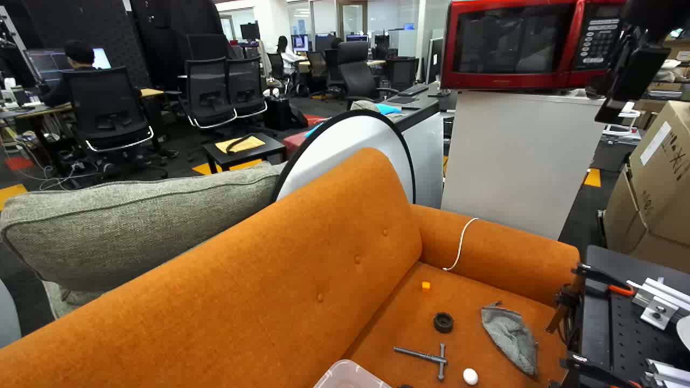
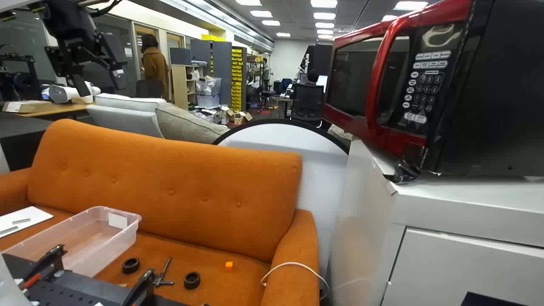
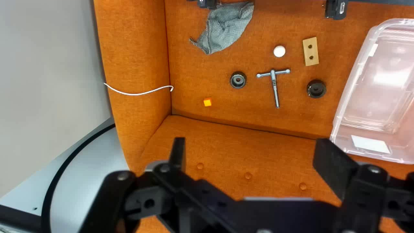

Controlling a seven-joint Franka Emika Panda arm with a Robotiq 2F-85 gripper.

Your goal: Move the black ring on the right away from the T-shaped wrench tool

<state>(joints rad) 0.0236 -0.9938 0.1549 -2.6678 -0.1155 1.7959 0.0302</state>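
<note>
Two small black rings lie on the orange sofa seat, one on each side of the T-shaped wrench tool (image 3: 274, 84). In the wrist view, one ring (image 3: 238, 80) is left of the tool and the other ring (image 3: 316, 88) is right of it; both are apart from it. The rings (image 2: 192, 280) (image 2: 131, 265) and the tool (image 2: 165, 270) also show in an exterior view. In an exterior view, one ring (image 1: 443, 322) lies beyond the tool (image 1: 420, 354); the other is cut off at the bottom edge. My gripper (image 3: 250, 145) is open, empty and high above the seat; it also shows in an exterior view (image 2: 100, 83).
A clear plastic bin (image 3: 353, 81) stands beside the right-hand ring. A white ball (image 3: 279, 51), wooden block (image 3: 310, 51), grey cloth (image 3: 226, 27) and orange cube (image 3: 207, 102) lie around. A white cord (image 3: 139, 94) hangs over the armrest. A microwave (image 1: 506, 43) stands on a cabinet.
</note>
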